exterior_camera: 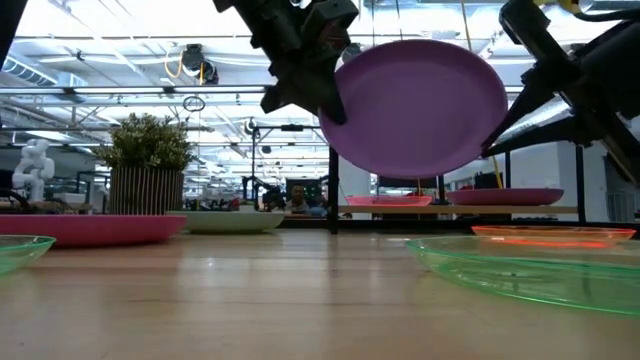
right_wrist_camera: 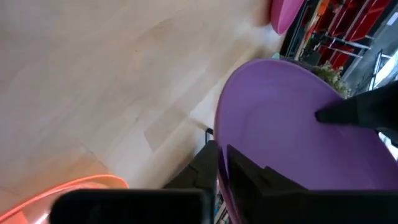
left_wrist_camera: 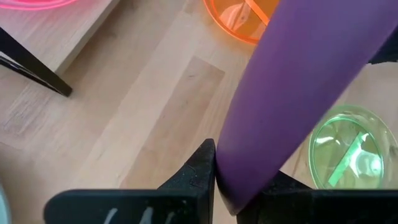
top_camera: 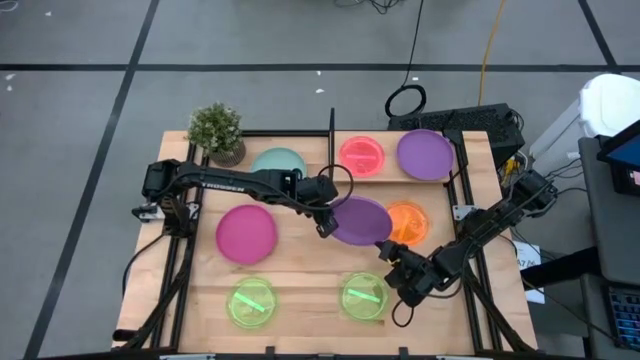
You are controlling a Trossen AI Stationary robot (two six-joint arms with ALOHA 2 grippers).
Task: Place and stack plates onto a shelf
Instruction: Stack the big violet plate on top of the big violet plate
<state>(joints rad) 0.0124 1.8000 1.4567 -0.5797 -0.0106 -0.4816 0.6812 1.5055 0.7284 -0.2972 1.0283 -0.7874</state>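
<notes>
A purple plate (top_camera: 360, 220) hangs tilted above the middle of the table, held from both sides. My left gripper (top_camera: 325, 222) is shut on its left rim and my right gripper (top_camera: 388, 252) on its near-right rim. On the shelf (top_camera: 392, 172) at the far right lie a pink translucent plate (top_camera: 360, 155) and a second purple plate (top_camera: 425, 153). Flat on the tabletop rest an orange plate (top_camera: 408, 222), a magenta plate (top_camera: 246, 233), a teal plate (top_camera: 278, 162) and two green plates (top_camera: 252, 300) (top_camera: 365, 295). My left gripper pinches the plate's rim (left_wrist_camera: 233, 180) between its two fingers, one on each face. The fingers come slanting down from the table's left. The plate is lifted clear and stands steeply tilted (exterior_camera: 415, 105). My right gripper pinches the plate's opposite rim (right_wrist_camera: 222, 168) between its two fingers, one on each face. It reaches in from the table's near right, slanting slightly down. The plate is clear of the table.
A potted plant (top_camera: 215, 130) stands at the far left corner. The shelf's thin black upright panel (top_camera: 332, 130) rises between the teal plate and the pink one. Bare wood lies between the magenta plate and the near green plates.
</notes>
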